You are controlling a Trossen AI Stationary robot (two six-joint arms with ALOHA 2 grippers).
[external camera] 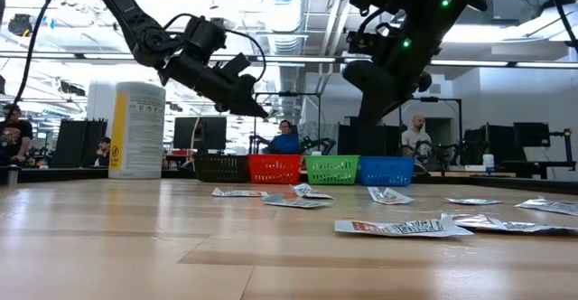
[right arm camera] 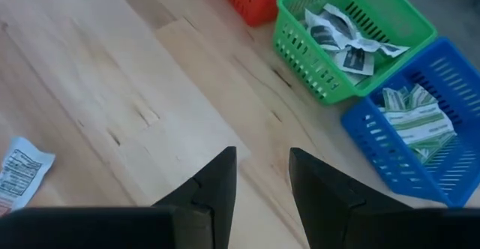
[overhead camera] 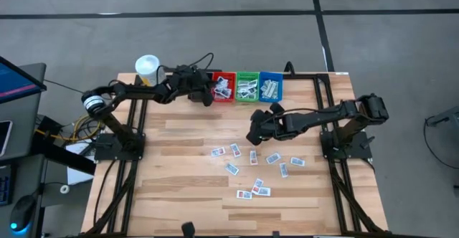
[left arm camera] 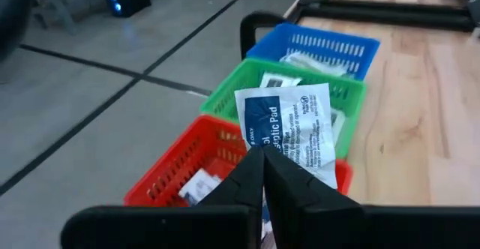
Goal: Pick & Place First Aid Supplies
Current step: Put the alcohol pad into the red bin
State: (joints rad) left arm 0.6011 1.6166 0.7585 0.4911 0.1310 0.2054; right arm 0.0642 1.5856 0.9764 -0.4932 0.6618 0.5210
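- a light wooden table (overhead camera: 179,166) is seen in a black frame on a grey floor; in the low view a lit hall with desks, monitors and several seated people (external camera: 287,138) is shown behind it.
- along the far edge a red bin (overhead camera: 223,86), a green bin (overhead camera: 247,86) and a blue bin (overhead camera: 270,86) are set side by side, each with packets inside; a black bin (external camera: 222,167) beside the red one is made out only in the low view.
- a white-capped bottle (overhead camera: 147,69) is stood at the far left corner.
- loose first aid packets (overhead camera: 254,168) are scattered flat over the middle of the table, well apart from the bins.
- the left arm is stretched along the far edge, its left gripper (left arm camera: 262,166) held above the red bin.
- its fingers are pressed together on a white packet with blue print (left arm camera: 289,129); this grip is shown by the left wrist view alone.
- the right arm is reached in from the right, and the right gripper (right arm camera: 262,175) is hung over bare wood near the green and blue bins, clear of the table in the low view.
- its fingers are parted and nothing is held between them.
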